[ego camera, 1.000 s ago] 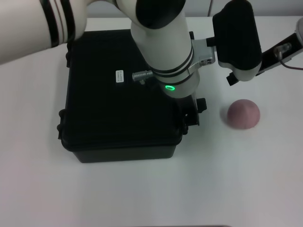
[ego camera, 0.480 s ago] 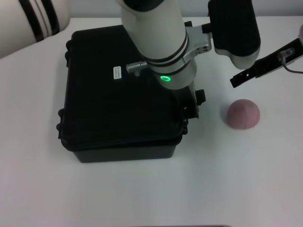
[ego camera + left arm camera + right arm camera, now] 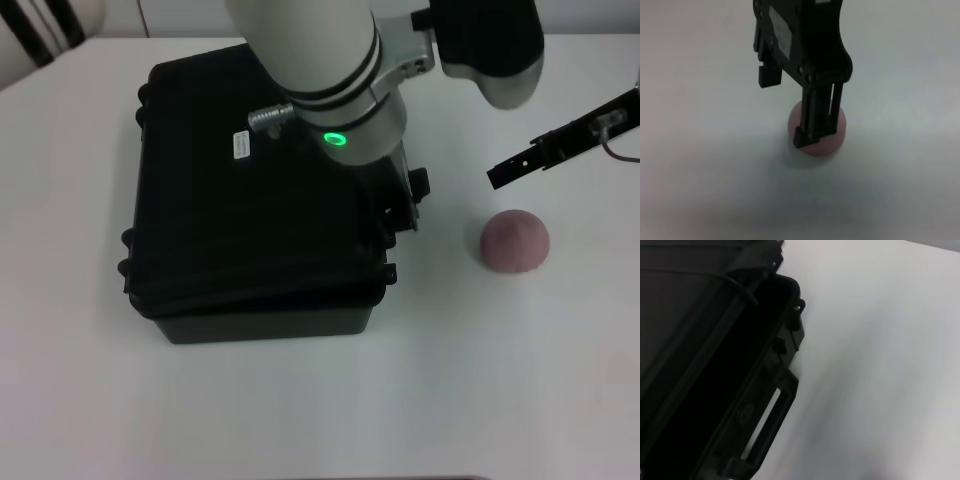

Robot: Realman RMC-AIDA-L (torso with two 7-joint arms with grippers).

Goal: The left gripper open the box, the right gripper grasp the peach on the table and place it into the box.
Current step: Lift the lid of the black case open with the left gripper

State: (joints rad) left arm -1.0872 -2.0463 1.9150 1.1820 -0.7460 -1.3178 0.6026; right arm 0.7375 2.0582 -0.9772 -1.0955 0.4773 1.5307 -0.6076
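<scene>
a plain white table [image 3: 300,420] fills the scene; nothing of the room beyond it shows except a thin bright strip at the far edge.

the box [image 3: 240,250], a black hard plastic case with a small white label [image 3: 240,146] on its ribbed lid, sits left of centre. its lid is raised a little along the right side, with a dark gap showing at the near right corner between lid and base. the right wrist view looks along that side of the case, where a slotted latch [image 3: 767,425] hangs at the rim above a dark interior.

the left gripper [image 3: 405,200] ends the thick white arm with its green ring light [image 3: 335,139], which reaches in from the far left over the case. the black claw is down at the case's right edge, by the latches, touching the lid there. whether its fingers are clenched on the lid edge or spread i cannot tell.

the right gripper [image 3: 500,176] comes in from the far right, hanging above the table, just beyond the peach and apart from it. its slim fingers are spread wide with nothing between them.

the peach [image 3: 514,241] rests on the table right of the case, well clear of it.
</scene>
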